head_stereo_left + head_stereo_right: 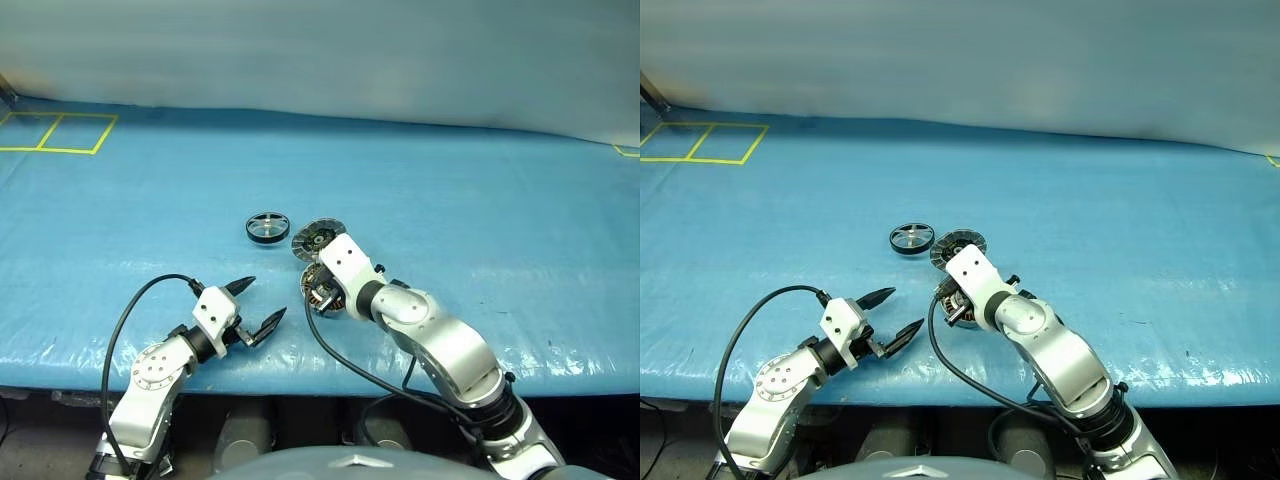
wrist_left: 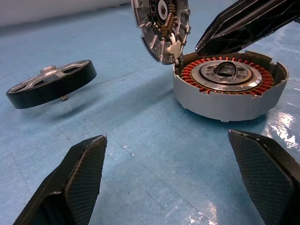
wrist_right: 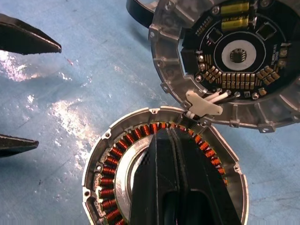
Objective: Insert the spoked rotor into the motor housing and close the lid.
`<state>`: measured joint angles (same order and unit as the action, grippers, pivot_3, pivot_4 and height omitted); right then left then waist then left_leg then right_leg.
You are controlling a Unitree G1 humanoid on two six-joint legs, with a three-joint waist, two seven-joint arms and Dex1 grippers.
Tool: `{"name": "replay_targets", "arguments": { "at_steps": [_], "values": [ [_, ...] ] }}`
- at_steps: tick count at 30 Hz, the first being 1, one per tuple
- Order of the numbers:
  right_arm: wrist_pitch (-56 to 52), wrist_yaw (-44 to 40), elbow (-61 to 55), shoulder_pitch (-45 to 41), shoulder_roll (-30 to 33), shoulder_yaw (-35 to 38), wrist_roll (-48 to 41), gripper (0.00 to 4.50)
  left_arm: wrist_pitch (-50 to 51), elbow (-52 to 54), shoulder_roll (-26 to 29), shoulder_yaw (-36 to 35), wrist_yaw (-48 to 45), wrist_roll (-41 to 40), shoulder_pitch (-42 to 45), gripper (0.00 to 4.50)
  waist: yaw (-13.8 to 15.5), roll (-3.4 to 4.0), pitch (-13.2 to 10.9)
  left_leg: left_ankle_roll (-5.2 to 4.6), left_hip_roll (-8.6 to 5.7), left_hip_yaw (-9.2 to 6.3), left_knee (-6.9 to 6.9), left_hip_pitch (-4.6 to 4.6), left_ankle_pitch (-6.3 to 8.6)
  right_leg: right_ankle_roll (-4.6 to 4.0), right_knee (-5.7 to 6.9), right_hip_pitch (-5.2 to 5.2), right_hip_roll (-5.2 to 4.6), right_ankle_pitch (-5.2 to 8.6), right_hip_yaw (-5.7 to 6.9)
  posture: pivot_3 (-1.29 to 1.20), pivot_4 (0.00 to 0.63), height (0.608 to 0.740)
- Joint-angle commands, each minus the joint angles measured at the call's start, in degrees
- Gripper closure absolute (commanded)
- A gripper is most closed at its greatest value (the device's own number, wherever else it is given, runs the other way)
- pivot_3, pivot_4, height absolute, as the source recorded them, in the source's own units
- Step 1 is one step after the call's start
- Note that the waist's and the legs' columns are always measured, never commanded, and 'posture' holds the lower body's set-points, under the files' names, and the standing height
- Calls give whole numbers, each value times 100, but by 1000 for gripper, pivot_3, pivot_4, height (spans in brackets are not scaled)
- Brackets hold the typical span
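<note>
Clenched right end effector (image 3: 176, 154) over motor housing (image 2: 229, 86), left end effector (image 1: 255, 305) released, spoked rotor (image 1: 267, 227) beyond.

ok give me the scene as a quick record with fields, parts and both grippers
surface: blue cloth-covered table
motor housing: resting open on the table, copper windings and central bearing exposed
lid: hinged up at the housing's edge, circuit-board face showing
spoked rotor: on the table beside the housing, apart from it, not yet inserted
right gripper: shut, fingers over the housing's centre, holding nothing visible
left gripper: open, empty, pointing at the housing
</note>
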<state>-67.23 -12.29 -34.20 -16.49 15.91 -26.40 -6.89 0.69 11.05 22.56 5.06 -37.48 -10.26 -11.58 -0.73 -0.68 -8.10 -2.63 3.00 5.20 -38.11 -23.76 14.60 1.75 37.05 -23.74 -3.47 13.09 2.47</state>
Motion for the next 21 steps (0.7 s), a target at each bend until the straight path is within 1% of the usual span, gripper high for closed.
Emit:
{"name": "replay_targets", "arguments": {
  "at_steps": [1,15,21],
  "values": [
    [-148,-13,-184,-10,47,50,-8,4476,-110,44,-33,-17,24,-38,-8,0,-1,0,0,0,0,0,0,0,0,0,0,0,0,0,0,0,150,740],
    [-562,-127,-486,199,451,274,-107,4476,-95,20,-44,-3,9,-36,16,0,7,-1,0,-1,-1,-1,-1,0,0,1,-3,1,-2,0,1,0,150,740],
    [-597,-181,-489,206,492,267,-140,4476,-93,17,-43,-7,13,-35,14,0,6,-1,0,-1,-1,-2,-1,1,1,0,-4,1,-2,0,2,0,150,740]
  ]
}}
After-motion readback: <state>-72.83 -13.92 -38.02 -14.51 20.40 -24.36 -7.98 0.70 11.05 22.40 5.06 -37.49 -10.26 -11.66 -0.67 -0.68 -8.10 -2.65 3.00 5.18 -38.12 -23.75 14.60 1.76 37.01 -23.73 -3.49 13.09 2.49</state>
